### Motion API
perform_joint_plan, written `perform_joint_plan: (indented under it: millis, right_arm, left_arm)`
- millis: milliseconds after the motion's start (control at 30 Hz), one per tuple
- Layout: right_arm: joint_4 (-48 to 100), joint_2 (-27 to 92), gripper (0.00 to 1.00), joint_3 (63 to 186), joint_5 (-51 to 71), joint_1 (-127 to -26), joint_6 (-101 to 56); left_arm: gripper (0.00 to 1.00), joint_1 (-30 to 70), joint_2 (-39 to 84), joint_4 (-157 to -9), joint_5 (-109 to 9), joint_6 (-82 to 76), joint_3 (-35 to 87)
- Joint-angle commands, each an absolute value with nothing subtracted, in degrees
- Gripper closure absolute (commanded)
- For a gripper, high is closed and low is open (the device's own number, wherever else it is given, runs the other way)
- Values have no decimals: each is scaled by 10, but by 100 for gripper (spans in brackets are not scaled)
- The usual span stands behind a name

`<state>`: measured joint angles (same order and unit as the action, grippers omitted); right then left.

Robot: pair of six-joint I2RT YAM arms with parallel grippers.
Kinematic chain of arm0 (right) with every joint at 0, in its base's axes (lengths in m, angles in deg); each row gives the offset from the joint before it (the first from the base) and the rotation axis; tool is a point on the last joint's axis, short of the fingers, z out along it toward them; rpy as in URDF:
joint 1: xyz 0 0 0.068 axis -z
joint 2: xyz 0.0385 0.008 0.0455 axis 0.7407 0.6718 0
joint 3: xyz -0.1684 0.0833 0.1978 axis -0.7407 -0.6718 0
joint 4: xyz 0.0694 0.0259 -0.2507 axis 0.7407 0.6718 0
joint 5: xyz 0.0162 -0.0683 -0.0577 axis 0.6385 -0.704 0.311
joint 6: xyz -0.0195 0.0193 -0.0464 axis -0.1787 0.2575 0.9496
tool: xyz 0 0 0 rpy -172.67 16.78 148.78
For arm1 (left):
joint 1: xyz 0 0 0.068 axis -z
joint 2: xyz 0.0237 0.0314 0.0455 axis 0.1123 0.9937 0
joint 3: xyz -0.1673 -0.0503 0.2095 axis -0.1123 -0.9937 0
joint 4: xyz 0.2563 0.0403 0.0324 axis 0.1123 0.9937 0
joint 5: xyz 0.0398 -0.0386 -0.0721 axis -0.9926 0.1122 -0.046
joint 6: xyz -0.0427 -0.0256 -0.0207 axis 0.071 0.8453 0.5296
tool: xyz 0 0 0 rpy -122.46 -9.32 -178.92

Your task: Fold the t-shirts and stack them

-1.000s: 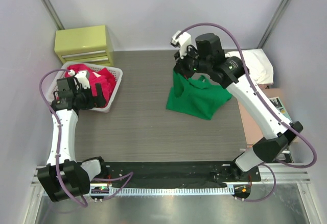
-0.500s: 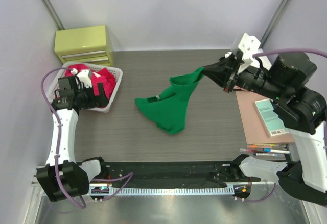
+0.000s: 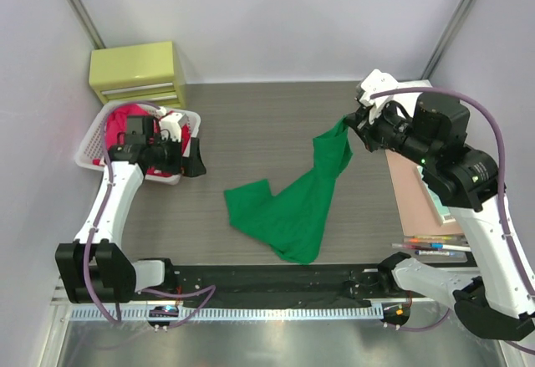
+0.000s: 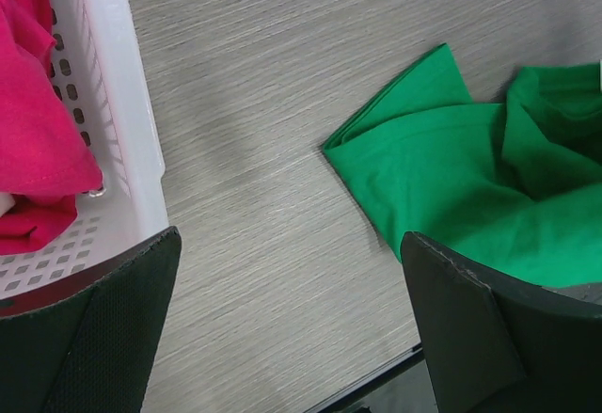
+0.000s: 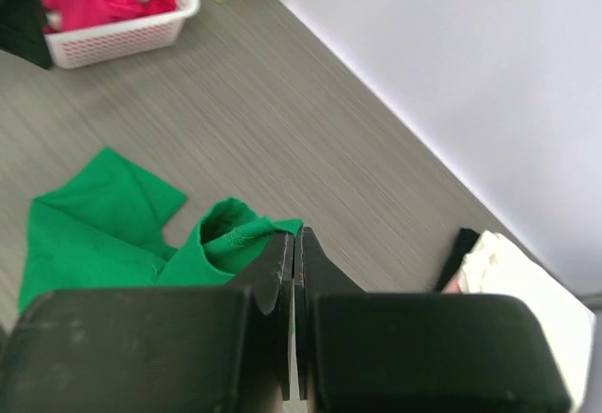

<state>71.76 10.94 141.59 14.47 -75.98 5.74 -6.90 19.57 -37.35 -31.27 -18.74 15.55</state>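
Note:
A bright green t-shirt hangs from my right gripper, which is shut on one edge of it and holds it up at the right. Its lower part lies crumpled on the middle of the table. In the right wrist view the jaws are closed on the green cloth. My left gripper is open and empty just right of the white basket, well above the table. Its view shows the green shirt ahead. Red shirts lie in the basket. A white folded shirt and black cloth lie at the back right.
A yellow-green drawer box stands at the back left behind the basket. A pink mat lies at the right with a teal book on it, and pens lie near the front right. The basket wall is beside my left fingers.
My right gripper has carried the green shirt from the back centre to the right, and the shirt now trails toward the front. My left gripper has moved right, out of the basket.

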Motion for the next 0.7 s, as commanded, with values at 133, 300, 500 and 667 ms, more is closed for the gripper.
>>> perform_joint_plan:
  millis: [133,300,500,667]
  right_arm:
    - [612,113,99,1358,51,-712,88]
    - [551,139,99,1308,40,-629,84]
    - [487,231,99,1282,115,-483,45]
    - [473,363,99,1340,197,-315,15]
  left_arm:
    - [0,-70,161,-378,-306,-196,160]
    - [0,-52,149,-381,-311,-190,156]
    - [0,-52,145,-387,-334,-192,147]
    - [0,-53,142,-386,-331,-192,145]
